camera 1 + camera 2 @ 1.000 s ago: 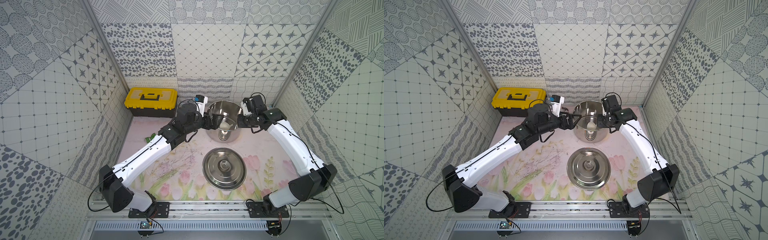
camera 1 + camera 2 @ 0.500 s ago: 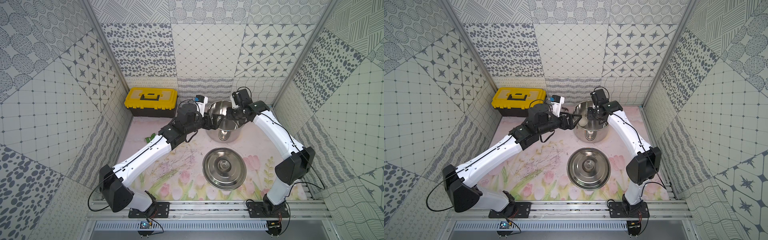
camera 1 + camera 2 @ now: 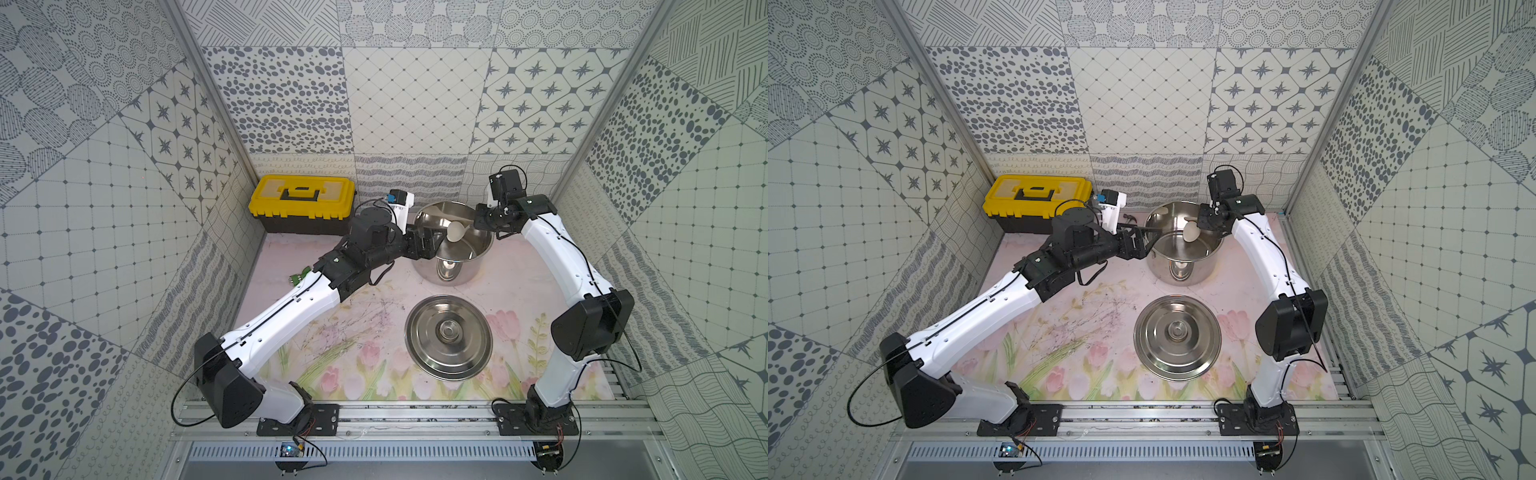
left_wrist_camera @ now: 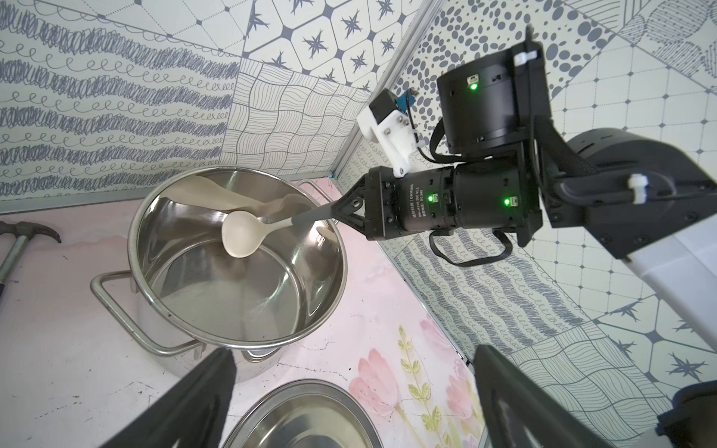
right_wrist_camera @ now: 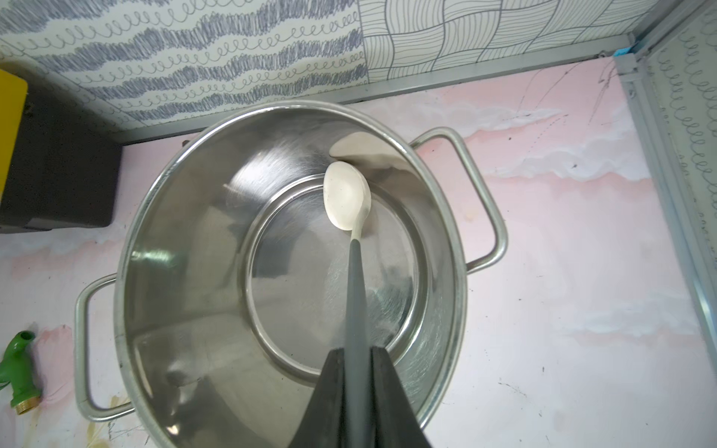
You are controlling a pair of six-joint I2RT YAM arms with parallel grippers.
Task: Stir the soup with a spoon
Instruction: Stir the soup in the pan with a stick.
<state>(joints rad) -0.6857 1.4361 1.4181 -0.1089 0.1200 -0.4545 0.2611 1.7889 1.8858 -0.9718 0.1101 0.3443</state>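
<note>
The shiny steel pot (image 3: 473, 266) (image 3: 1202, 270) stands at the back of the mat, and no soup shows in it. My right gripper (image 5: 355, 355) (image 3: 478, 222) is shut on the dark grey handle of the spoon (image 5: 345, 198) (image 4: 240, 234). Its cream-white bowl hangs inside the pot's mouth near the wall. Whether it touches the steel I cannot tell. My left gripper (image 4: 355, 351) (image 3: 422, 245) stands open and empty just outside the pot's left side.
The pot's lid (image 3: 449, 336) (image 3: 1177, 336) lies knob-up on the mat in front of the pot. A yellow toolbox (image 3: 301, 203) sits at the back left. A small hammer (image 4: 23, 240) lies between toolbox and pot, and a green fitting (image 5: 17, 368) near the left forearm.
My right arm moved the spoon to the left inside the pot, then to the right again, ending nearer the pot's back. The left arm has not moved.
</note>
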